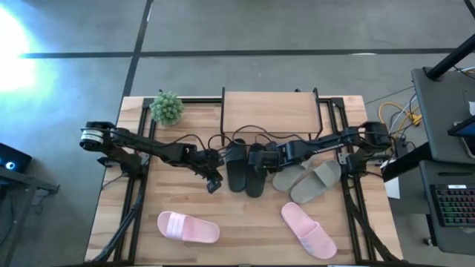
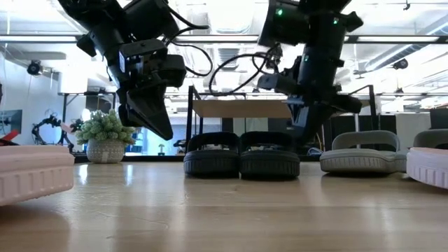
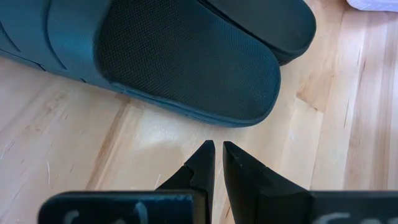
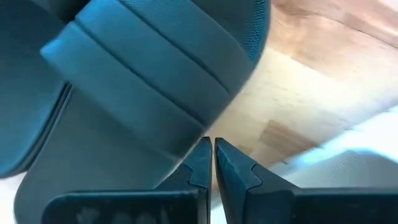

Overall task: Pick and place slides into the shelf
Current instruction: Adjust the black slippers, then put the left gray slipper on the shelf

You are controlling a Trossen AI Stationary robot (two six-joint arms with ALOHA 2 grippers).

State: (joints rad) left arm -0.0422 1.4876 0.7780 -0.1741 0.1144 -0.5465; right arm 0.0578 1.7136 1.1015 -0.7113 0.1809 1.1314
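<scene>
At frame centre, the black rubber slide pair [image 1: 246, 169] lies before the wooden-topped shelf [image 1: 270, 113], flanked by left gripper [image 1: 214, 183] and right gripper [image 1: 269, 158], both pinched closed, empty, arms outstretched.

Grey concrete floor [image 1: 297, 30] crossed by dark seams, glare at one corner; ceiling strip lights [image 2: 392, 42] overhead. A keyboard [image 1: 453, 204] sits beside the wooden tabletop [image 1: 252, 222], near yellow cables [image 1: 393, 115].

Black slide [image 3: 186, 62] ahead of left gripper [image 3: 217, 148] cut off by frame edge. Strap of black slide [image 4: 155, 93] beyond right gripper [image 4: 210, 144] likewise cropped.
</scene>
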